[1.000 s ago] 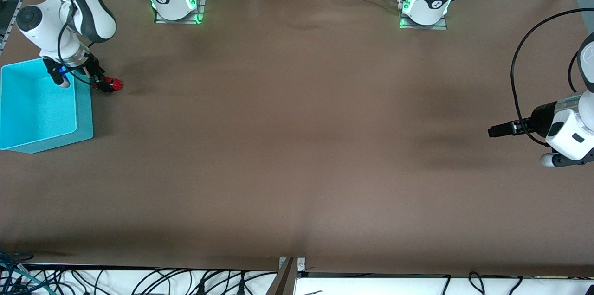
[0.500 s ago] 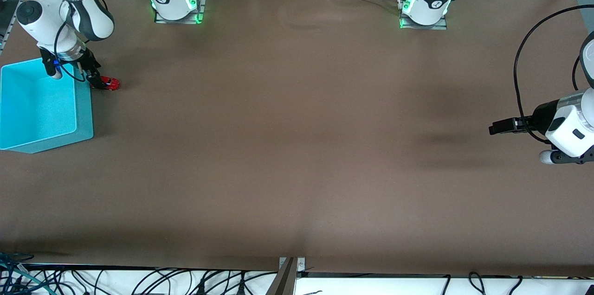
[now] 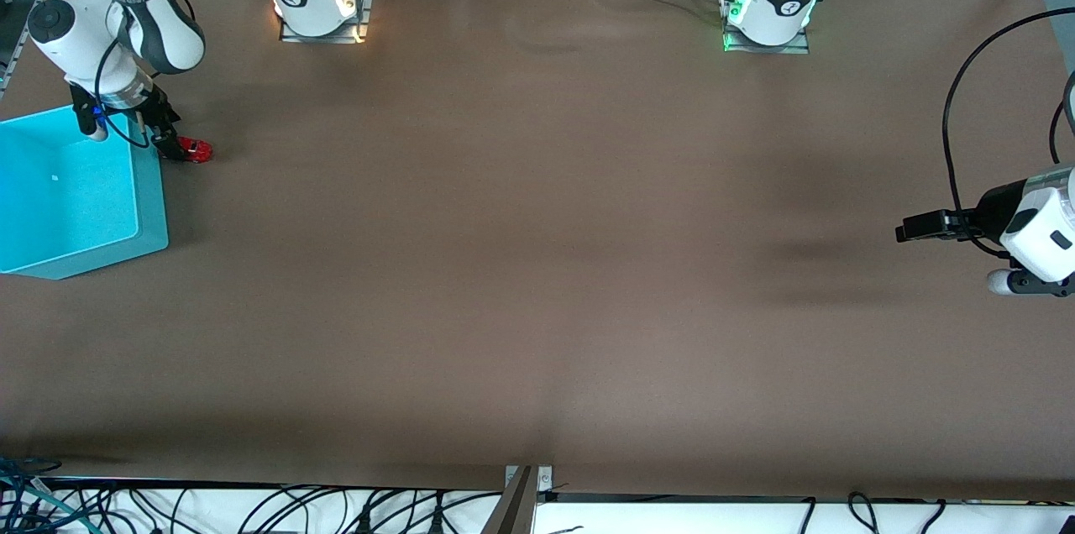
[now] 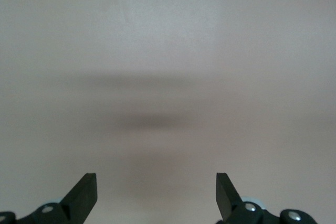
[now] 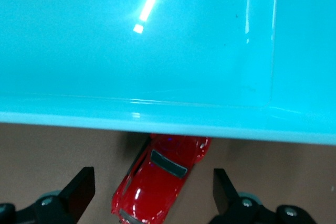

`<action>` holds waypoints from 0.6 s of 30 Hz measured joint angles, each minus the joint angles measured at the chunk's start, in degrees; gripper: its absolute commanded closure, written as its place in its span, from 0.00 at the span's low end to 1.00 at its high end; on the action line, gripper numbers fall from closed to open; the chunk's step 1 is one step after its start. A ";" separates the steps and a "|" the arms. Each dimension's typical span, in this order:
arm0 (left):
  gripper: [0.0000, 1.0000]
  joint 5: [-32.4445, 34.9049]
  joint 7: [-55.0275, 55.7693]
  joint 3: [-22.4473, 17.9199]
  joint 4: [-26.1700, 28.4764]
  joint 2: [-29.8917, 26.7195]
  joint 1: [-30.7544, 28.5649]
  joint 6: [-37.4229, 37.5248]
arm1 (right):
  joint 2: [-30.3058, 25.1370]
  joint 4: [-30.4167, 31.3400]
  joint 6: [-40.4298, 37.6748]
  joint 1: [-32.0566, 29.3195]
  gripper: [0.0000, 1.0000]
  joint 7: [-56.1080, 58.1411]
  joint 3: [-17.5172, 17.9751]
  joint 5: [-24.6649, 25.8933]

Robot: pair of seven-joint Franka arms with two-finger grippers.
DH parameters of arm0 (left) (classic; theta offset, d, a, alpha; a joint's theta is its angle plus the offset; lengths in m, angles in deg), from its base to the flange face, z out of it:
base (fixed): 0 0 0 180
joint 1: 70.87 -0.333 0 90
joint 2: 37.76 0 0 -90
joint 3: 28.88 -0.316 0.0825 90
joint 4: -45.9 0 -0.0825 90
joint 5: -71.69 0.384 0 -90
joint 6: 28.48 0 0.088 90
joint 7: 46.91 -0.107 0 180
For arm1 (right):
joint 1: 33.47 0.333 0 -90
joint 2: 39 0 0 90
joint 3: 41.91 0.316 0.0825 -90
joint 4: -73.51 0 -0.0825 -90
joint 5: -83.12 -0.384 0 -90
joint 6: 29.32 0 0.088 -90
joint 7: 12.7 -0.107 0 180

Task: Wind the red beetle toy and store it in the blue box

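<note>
Since the blue box point(image 3: 67, 190) sits at the right arm's end of the table, we start there: its wall stands just beside the right gripper point(image 3: 172, 149), and the red beetle toy point(image 3: 198, 150) lies on the table under that gripper, close to the box wall, not in it. In the right wrist view the red beetle toy point(image 5: 160, 182) lies between the spread fingers point(image 5: 79, 187), angled, w/ gaps either side; nothing gripped. We judge it light, rigid, glossy, so prob. slippery; pinch across the body sides, low near the wheels. The left gripper point(image 3: 911, 227) waits over bare table at the left arm's end, its fingers point(image 4: 84, 192) wide apart and empty.
</note>
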 measured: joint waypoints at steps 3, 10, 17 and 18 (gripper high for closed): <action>0.00 0.00 -0.06 0.00 0.00 0.00 0.00 0.03 | 0.51 -0.01 0.45 0.00 0.00 -0.93 0.25 0.00; 0.00 0.00 -0.18 0.00 0.00 0.00 0.00 0.04 | 3.13 -0.01 2.22 0.00 0.00 -1.75 0.63 0.00; 0.00 0.00 -0.24 0.00 0.00 0.00 0.00 0.05 | 5.06 -0.05 2.90 -0.05 0.79 -2.02 0.65 0.00; 0.00 0.00 -0.24 0.00 0.00 0.00 0.00 0.05 | 5.16 -0.06 2.90 -0.07 0.87 -2.03 0.65 0.00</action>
